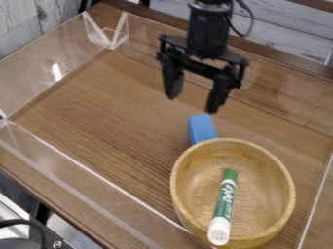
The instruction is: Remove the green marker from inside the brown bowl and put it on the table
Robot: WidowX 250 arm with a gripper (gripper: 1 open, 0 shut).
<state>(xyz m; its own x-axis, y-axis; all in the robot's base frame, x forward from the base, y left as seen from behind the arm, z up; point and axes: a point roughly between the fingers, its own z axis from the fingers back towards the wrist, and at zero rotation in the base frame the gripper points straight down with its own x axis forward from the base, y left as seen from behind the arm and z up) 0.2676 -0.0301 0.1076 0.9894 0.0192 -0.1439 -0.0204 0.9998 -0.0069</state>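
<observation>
Hovering above the wooden table [97, 112], the gripper [196, 102] has its black fingers spread wide apart, with nothing held between them. The green marker [224, 206] lies inside the brown bowl [193, 222], its white end toward the near side of the rim. Just beside the bowl's far edge, outside it, a small blue block [202, 128] sits on the tabletop.

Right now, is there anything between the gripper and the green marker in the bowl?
Nothing visible blocks the open gripper from above, but the blue block and the rim of the bowl lie between it and the marker, so it likely needs to pass over both.
</observation>
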